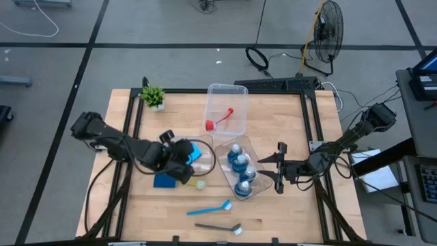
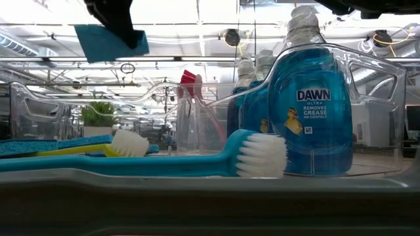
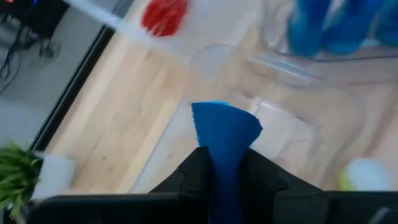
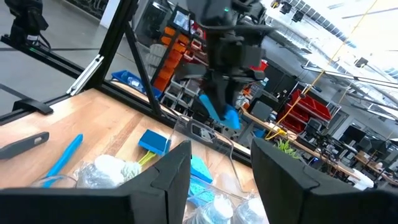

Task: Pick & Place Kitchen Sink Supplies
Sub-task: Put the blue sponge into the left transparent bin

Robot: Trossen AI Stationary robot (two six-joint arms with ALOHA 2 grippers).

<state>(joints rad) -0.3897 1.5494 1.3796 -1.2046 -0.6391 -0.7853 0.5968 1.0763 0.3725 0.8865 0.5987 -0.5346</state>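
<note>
**Q:** What does your left gripper have?

**A:** My left gripper (image 1: 183,160) is clamped on a sponge (image 1: 195,152). In my left wrist view the sponge (image 3: 226,129) stands up from between my two fingers (image 3: 193,169), pinched at its lower end. It hangs in the air, clear of the table (image 1: 273,219), over a clear bin (image 3: 292,124).

**Q:** Where is that on the table?

**A:** From the table's middle, at about 9 o'clock. A second sponge (image 1: 164,181) lies flat on the wood at 8 o'clock, just beside my gripper.

**Q:** And your right gripper?

**A:** My right gripper (image 1: 279,167) waits at 3 o'clock, fingers apart with nothing between them, near the bottle bin (image 1: 251,142).

**Q:** The other supplies?

**A:** The bottles (image 1: 240,171) stand together in that bin, close to the middle. The red brush (image 1: 220,121) lies in the far bin (image 1: 227,89) at 12 o'clock. The yellow-green brush's head (image 1: 201,183) sits at 7 o'clock between the second sponge and the bottle bin. The light-blue brush (image 1: 208,207) and the grey brush (image 1: 218,227) lie on the wood at 6 o'clock, the grey one nearer the edge. A plant (image 1: 153,96) stands at 10 o'clock, in the far corner.
</note>
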